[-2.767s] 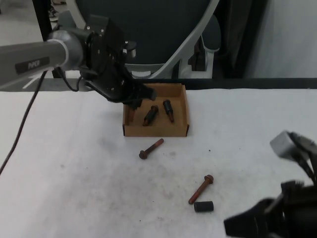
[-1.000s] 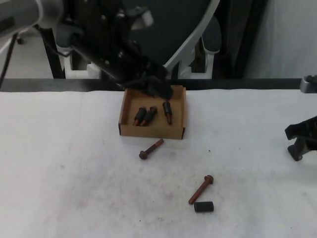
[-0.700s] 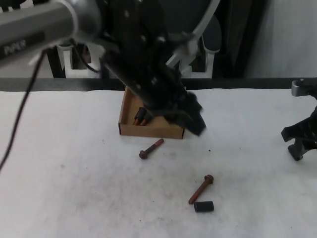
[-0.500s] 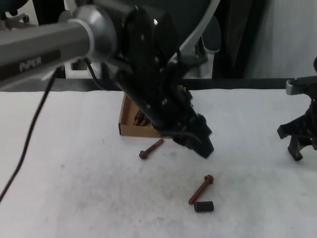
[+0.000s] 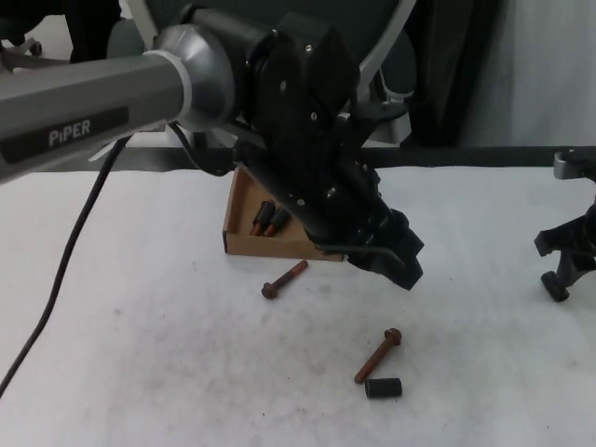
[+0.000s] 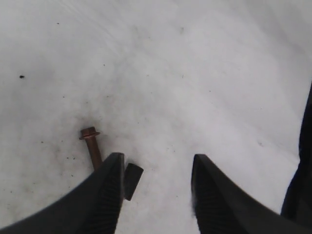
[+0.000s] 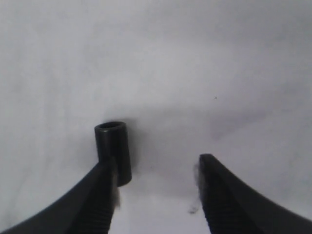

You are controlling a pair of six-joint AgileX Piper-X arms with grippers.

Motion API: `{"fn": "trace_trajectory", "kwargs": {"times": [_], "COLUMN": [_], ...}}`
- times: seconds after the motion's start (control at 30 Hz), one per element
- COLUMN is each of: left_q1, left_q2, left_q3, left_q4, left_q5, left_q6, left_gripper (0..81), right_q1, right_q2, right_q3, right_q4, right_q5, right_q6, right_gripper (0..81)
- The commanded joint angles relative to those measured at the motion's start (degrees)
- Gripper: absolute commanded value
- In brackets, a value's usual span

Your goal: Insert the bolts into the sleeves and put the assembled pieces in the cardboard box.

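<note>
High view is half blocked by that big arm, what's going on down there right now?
The left gripper hangs open above the bench, near a loose bolt and a black sleeve lying close together. Assembled pieces lie in the cardboard box, and another bolt lies just in front of it. The right gripper is open at the bench's right side, with a sleeve beside one finger.

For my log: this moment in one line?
left gripper: open, near bolt | right gripper: open, beside sleeve | cardboard box: holds assemblies
</note>
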Motion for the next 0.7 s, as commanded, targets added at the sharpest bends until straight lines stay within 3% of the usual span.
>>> {"fn": "trace_trajectory", "kwargs": {"times": [0.0,0.67], "left_q1": [-0.2,-0.2], "left_q2": [-0.5,7.6], "left_q3": [0.0,0.0], "left_q4": [-0.9,-2.6], "left_q5": [-0.9,-0.8], "left_q6": [-0.3,-4.1], "left_gripper": [41.7,41.7], "right_q1": [0.0,0.1], "right_q2": [0.5,4.7], "right_q3": [-0.4,-0.4], "right_q4": [-0.8,-2.9], "right_q5": [-2.6,-6.7], "right_q6": [-0.5,-0.3], "right_gripper": [48.3,48.3]}}
